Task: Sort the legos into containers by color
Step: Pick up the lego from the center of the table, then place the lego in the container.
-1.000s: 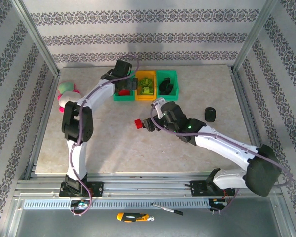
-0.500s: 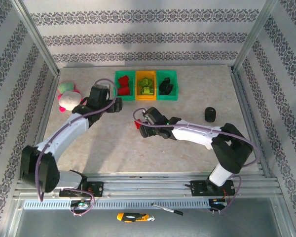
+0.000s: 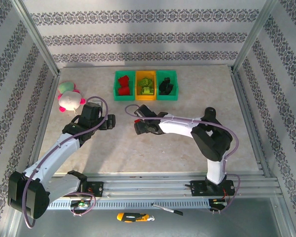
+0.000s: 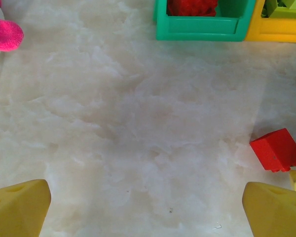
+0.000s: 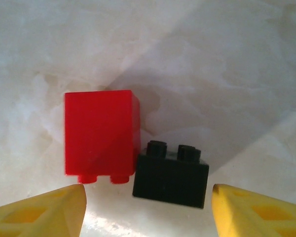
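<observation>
A red lego (image 5: 101,136) and a black lego (image 5: 171,173) lie touching on the table. My right gripper (image 5: 148,212) hangs open over them. The black lego sits between its yellow fingertips (image 5: 39,212), touching neither one. From above, the right gripper (image 3: 137,126) is at mid-table. My left gripper (image 3: 109,121) stands open and empty just left of it, and its wrist view catches the red lego (image 4: 276,149) at the right edge. The containers stand in a row at the back: a green one (image 3: 115,85) with red legos, an orange one (image 3: 146,98) with lime legos, and a green one (image 3: 177,85) with black legos.
A pink, white and green plush toy (image 3: 69,96) lies at the table's left edge, behind the left arm. Metal frame posts stand at the table's corners. A yellow-handled tool (image 3: 133,217) lies below the arm bases, off the table.
My left arm drew back from the bins toward the near left. My right gripper settled over the red and black legos, and its jaws have narrowed.
</observation>
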`<state>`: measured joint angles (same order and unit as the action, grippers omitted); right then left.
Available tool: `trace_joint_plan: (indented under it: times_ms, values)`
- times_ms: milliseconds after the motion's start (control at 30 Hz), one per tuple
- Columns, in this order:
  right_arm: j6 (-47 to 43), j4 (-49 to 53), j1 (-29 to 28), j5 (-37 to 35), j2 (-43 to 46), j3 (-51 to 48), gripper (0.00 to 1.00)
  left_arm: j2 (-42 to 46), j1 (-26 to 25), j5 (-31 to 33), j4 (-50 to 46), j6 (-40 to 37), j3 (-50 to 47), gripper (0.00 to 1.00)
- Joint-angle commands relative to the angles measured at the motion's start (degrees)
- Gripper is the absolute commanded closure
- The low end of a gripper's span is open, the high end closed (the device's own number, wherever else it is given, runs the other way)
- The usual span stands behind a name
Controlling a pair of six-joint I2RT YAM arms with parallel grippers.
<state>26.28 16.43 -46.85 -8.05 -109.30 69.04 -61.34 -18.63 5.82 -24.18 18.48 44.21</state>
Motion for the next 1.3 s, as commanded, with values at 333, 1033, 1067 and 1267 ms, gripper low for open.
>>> trace_joint_plan:
  times_ms: [333,1033,1067,1267]
  values:
    - [-0.1,5.8,3.0,-1.4,-6.3,8.3,0.57,0.3,0.6,-1.8,-0.1,1.2,-0.2,0.01]
    - [-4.6,-0.7,13.9,-8.4,9.0,8.4,0.67,-6.8,-3.1,-6.3,5.5,4.5,2.8,0.01]
    - [-5.4,-1.7,15.2,-8.6,7.7,9.6,0.67,-7.5,-3.5,-6.2,5.9,4.6,3.1,0.01]
    - [-7.0,-4.6,21.3,-5.5,-2.5,19.3,0.67,-10.4,-4.6,-6.9,6.8,5.4,4.1,0.01]
